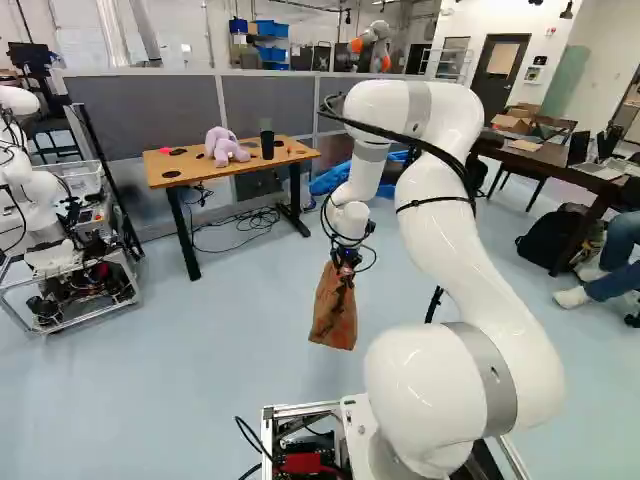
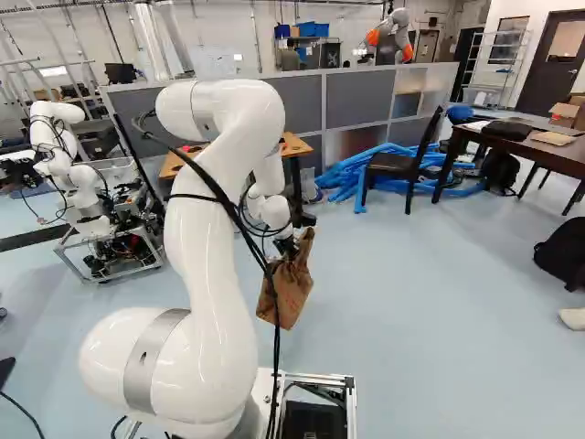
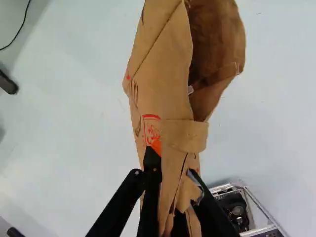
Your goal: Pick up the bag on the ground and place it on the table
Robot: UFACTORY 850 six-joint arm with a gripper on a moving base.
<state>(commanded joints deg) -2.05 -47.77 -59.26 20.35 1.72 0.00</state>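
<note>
My gripper hangs at the end of the arm near the middle of the left base view, with the brown paper bag below it, off the floor. In the wrist view the gripper is shut on the bag; its folded paper is pinched between both fingers, and the bag's open mouth spreads ahead of them. The wooden table stands beyond the bag to its left in the left base view, bearing a purple plush toy and a dark cup.
Another robot stands left of the table. Grey partitions run behind it, and cables lie beneath. Blue tubing and a black chair are to the table's right. A dark table stands farther right.
</note>
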